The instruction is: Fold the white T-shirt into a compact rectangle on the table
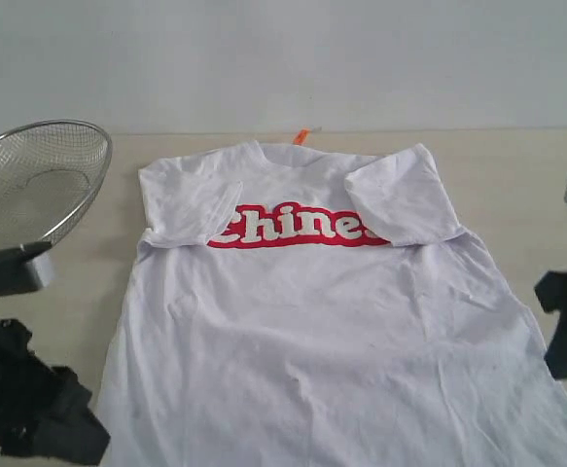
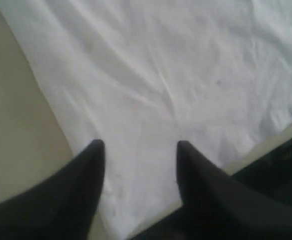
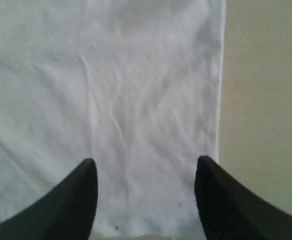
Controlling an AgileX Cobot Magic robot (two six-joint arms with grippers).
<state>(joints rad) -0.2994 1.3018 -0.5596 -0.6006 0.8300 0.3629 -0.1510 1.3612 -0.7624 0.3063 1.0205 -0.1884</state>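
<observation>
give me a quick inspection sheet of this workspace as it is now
surface: table, pale beige, matte
job's things: white T-shirt lying flat, front up, both sleeves folded in over the chest and covering the ends of the red lettering; orange neck tag at the collar; body not yet folded
clutter: wire mesh strainer on the left, apart from the shirt
grippers: left gripper open over a lower corner of the shirt, holding nothing; right gripper open over the other lower corner, holding nothing
cables: nothing seen
surroundings: plain pale wall behind the table
</observation>
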